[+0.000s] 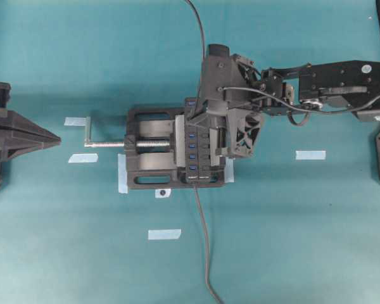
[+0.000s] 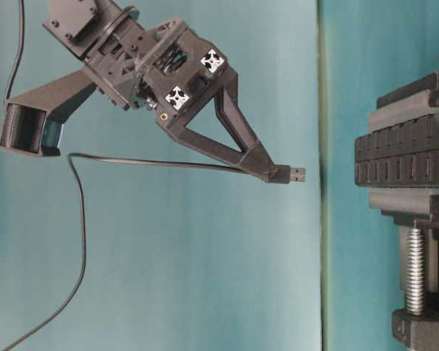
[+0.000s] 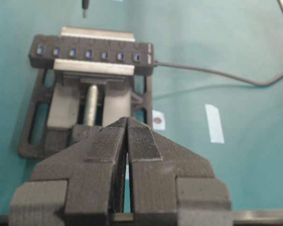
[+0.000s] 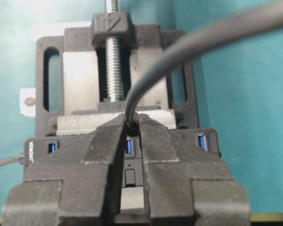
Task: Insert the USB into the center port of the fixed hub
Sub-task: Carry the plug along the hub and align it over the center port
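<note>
R hand [image 2: 274,172] pinched tight on USB [image 2: 296,175], plug held apart from fixed hub [image 2: 402,157] in vise [image 1: 153,155], L hand [image 3: 127,141] closed, empty, teal table [image 1: 291,240]

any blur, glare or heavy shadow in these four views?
Overhead: even light, soft shadow beside the long black hub bar. Table-level: sharp on the small black USB plug. Left wrist: closed left gripper slightly soft. Right wrist: thick dark-grey cable blurred close to the lens; right gripper clamps it.
</note>
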`<state>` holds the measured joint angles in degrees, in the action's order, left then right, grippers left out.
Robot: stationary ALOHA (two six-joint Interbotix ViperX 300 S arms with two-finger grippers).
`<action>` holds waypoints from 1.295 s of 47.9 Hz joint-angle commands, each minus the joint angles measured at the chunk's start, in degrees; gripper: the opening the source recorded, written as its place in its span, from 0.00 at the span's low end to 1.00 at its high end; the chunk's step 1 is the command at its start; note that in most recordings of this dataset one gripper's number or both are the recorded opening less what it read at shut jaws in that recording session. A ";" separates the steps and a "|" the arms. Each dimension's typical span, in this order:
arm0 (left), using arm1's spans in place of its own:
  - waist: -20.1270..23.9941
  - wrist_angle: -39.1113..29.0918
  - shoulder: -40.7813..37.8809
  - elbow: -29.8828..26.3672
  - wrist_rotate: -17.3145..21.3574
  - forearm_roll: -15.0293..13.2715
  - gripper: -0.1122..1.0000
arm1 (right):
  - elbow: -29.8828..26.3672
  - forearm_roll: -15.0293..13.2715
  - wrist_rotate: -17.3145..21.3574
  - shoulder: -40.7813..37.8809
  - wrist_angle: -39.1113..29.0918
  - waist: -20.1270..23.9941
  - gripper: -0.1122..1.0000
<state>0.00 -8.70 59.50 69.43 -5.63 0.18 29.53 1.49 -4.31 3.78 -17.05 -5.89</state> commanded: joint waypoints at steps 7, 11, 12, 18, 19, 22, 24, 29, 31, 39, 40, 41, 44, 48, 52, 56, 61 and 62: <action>-0.09 0.62 -0.26 -0.70 -0.09 0.09 0.10 | -0.79 0.18 0.53 -0.09 0.88 0.26 0.18; -0.09 0.62 -0.26 -0.70 -0.09 0.09 0.10 | -0.79 0.18 0.53 -0.88 1.05 0.26 0.18; -0.09 0.62 -0.26 -0.70 -0.09 0.09 0.10 | -0.79 0.18 0.53 -1.14 1.14 0.35 0.18; 0.00 0.62 -0.26 -0.70 -0.09 0.09 0.10 | -0.70 0.09 0.62 -2.11 1.14 0.44 0.18; -0.09 0.62 -0.26 -0.79 -0.09 0.09 0.10 | -0.70 0.18 0.62 -2.29 1.23 0.53 0.18; -0.09 0.62 -0.26 -0.79 -0.09 0.09 0.10 | -0.62 0.18 0.62 -2.55 1.41 0.79 0.18; -0.09 0.62 -0.26 -0.70 -0.09 0.09 0.10 | -0.53 0.18 0.62 -2.72 1.49 0.79 0.18; -0.09 0.62 -0.26 -0.79 -0.09 0.09 0.10 | 0.09 0.18 0.62 -2.81 2.02 0.88 0.18; -0.09 0.62 -0.26 -0.79 -0.09 0.09 0.10 | 0.35 0.18 0.62 -2.90 2.37 0.88 0.18; -0.09 0.62 -0.26 -0.79 -0.09 0.09 0.10 | 1.41 0.18 0.79 -2.90 3.87 0.88 0.18; -0.09 0.62 -0.26 -0.88 -0.09 0.09 0.10 | 1.41 0.18 0.79 -2.90 3.96 0.88 0.18; -0.09 0.53 -0.26 -0.88 -0.09 0.09 0.10 | 1.49 0.18 0.70 -2.90 4.04 0.88 0.18; -0.09 0.62 -0.35 -0.88 -0.09 0.09 0.10 | 1.58 0.18 0.70 -3.16 4.13 0.88 0.18; -0.09 0.53 -0.26 -0.97 -0.09 0.09 0.10 | 1.49 0.18 0.70 -3.60 4.13 0.88 0.18; -0.09 0.53 -0.26 -0.97 -0.09 0.09 0.10 | 1.41 0.18 0.70 -4.13 4.13 0.88 0.18; -0.09 0.62 -0.35 -1.05 -0.09 0.09 0.10 | 1.32 0.09 0.62 -4.66 4.13 0.88 0.18; -0.09 0.62 -0.26 -1.05 -0.09 0.09 0.10 | 1.23 0.09 0.62 -5.01 4.13 0.88 0.18; 0.00 0.62 -0.26 -1.05 -0.09 0.09 0.10 | 1.23 0.18 0.62 -5.01 4.13 0.88 0.18</action>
<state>-0.09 -8.61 59.50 69.43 -5.63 0.18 31.55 1.58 -4.13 -1.93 -13.45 -5.19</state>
